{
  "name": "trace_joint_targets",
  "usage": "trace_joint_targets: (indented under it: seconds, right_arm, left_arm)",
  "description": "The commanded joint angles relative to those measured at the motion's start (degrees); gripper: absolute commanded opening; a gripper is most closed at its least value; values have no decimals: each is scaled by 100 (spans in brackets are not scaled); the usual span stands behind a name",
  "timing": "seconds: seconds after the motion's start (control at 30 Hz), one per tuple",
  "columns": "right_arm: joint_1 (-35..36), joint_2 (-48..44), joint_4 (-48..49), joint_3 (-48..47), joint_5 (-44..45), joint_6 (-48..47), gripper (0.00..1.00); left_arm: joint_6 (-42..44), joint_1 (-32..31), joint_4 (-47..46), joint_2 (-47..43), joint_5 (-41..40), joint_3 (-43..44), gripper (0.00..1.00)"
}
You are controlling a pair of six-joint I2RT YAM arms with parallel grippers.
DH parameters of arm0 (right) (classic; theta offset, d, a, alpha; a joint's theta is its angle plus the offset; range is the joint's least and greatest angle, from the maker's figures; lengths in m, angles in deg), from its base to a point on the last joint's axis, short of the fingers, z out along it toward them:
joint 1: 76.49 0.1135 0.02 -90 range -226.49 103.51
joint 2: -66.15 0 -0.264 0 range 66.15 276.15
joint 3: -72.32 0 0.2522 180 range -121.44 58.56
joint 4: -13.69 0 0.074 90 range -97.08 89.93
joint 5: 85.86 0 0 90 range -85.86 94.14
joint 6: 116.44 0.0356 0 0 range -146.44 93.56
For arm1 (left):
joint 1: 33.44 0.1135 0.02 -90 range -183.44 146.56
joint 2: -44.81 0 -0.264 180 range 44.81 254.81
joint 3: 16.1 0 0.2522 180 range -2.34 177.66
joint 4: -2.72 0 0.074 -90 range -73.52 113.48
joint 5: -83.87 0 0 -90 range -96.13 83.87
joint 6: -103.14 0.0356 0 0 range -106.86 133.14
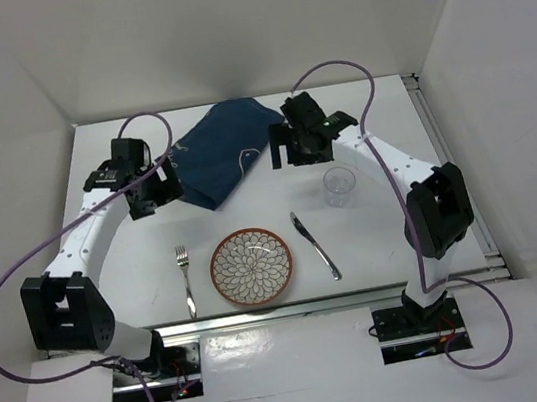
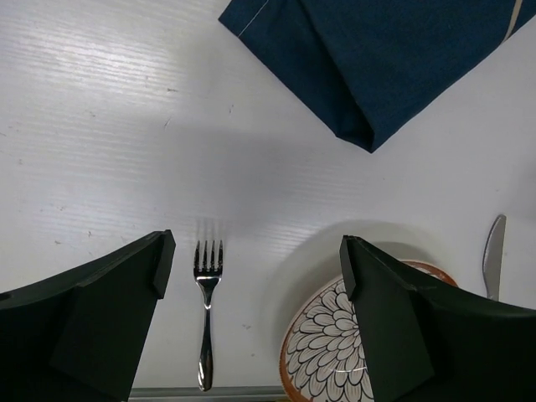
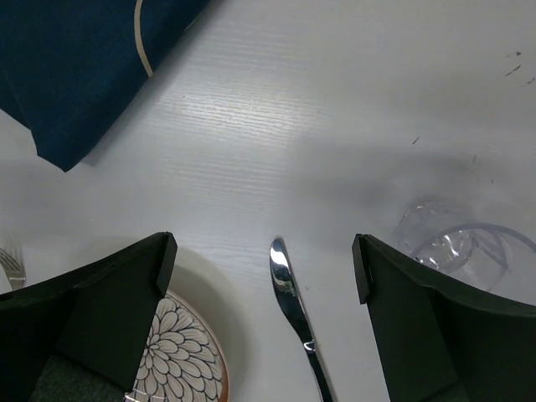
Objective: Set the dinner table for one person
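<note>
Shiny metal fork [image 2: 206, 322], matt blue cloth [image 1: 222, 153], clear plastic cup [image 1: 339, 187]

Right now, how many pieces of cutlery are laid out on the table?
2. A fork lies left of the plate, and a knife lies right of it, near the clear cup. Another could be hidden under the folded blue cloth.

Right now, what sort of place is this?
Probably a robot test bench: white tabletop boxed by white walls, left arm and right arm bolted at its edge, one plate, fork and knife.
</note>
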Motion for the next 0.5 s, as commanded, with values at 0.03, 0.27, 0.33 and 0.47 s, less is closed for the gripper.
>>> trace_joint_targets:
  seconds: [0.03, 0.27, 0.33, 0.47]
  right_arm:
    - [133, -284, 251, 120, -50, -17, 100]
    - [247, -450, 365, 269, -25, -236, 100]
    - [247, -521, 418, 349, 37, -237, 100]
    - [300, -802, 637, 604, 99, -299, 100]
  left_arm:
    - [-269, 42, 195, 304, -51, 372, 100]
    - [-444, 94, -128, 542, 353, 452, 84]
    - [-506, 243, -252, 707, 354, 539, 82]
    - [-743, 621, -305, 1313, 406, 1101, 77]
